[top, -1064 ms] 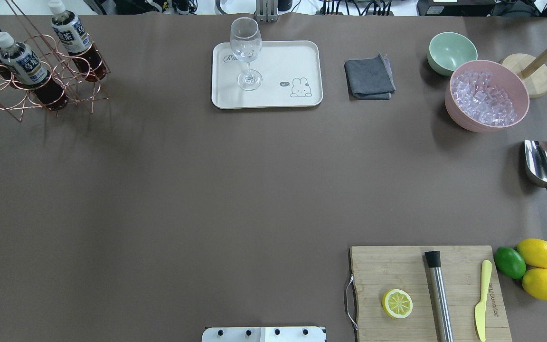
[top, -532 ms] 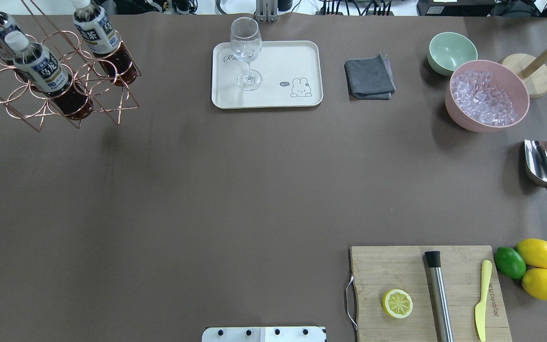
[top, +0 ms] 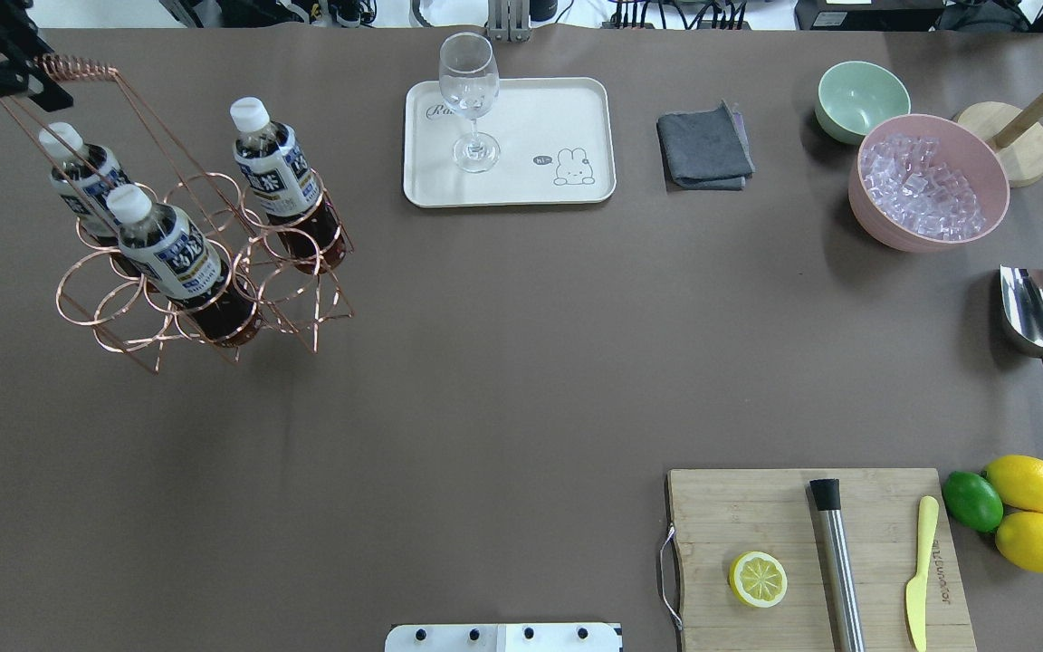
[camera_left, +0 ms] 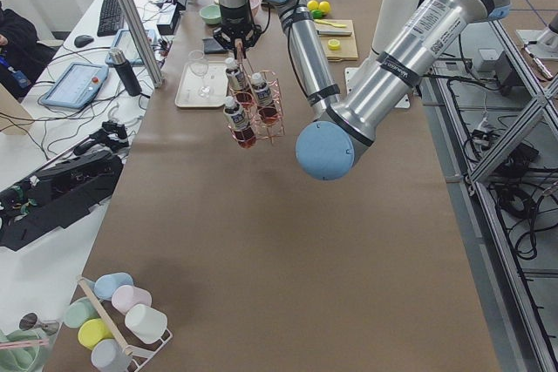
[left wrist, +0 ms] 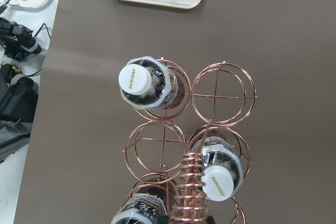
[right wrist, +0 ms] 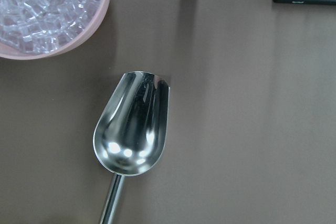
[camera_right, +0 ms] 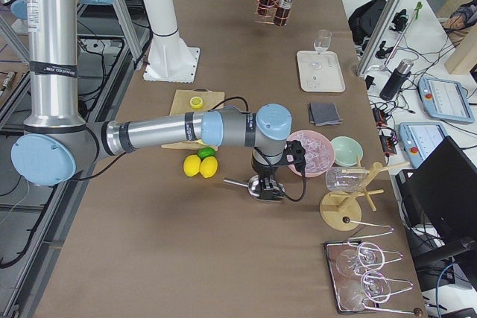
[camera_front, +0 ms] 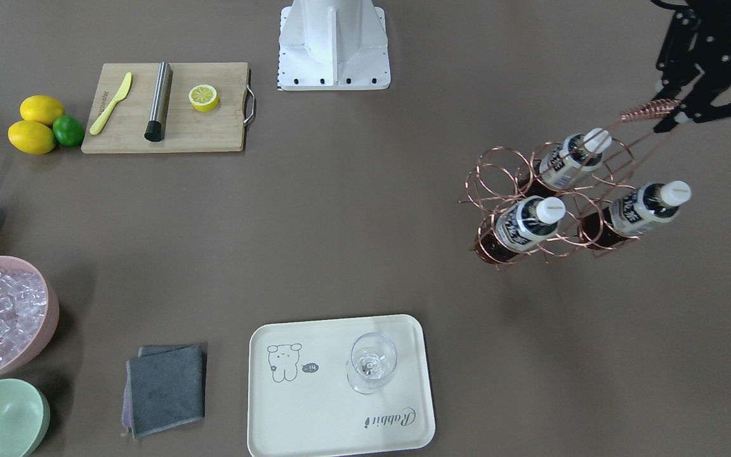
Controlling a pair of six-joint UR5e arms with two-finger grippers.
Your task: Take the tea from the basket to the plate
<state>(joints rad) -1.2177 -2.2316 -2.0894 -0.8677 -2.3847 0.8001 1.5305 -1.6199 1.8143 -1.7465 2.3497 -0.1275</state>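
Observation:
The copper wire basket (top: pixel 205 299) hangs from its coiled handle (top: pixel 78 68), on which my left gripper (top: pixel 33 77) is shut at the far left of the table. Three tea bottles stand in its rings: one on the right (top: pixel 275 181), one in front (top: pixel 164 254) and one behind (top: pixel 82 181). From the left wrist view I look down on the white caps (left wrist: pixel 137 78) and the coil (left wrist: pixel 191 187). The cream plate (top: pixel 531 118) lies to the right at the far edge with a wine glass (top: pixel 470 100) on it. My right gripper (camera_right: pixel 270 180) hovers over a steel scoop (right wrist: pixel 134 132); I cannot tell its state.
A grey cloth (top: pixel 704 147), a green bowl (top: pixel 861 98) and a pink bowl of ice (top: pixel 929 181) sit right of the plate. The wooden board (top: pixel 757 516) near the front right carries a lemon half, a steel muddler and a yellow knife. Lemons and a lime (top: pixel 1019 512) lie beside it.
The basket with its three bottles has travelled from the far left corner toward the table's middle and nearer to me. My left gripper has come into the overhead view.

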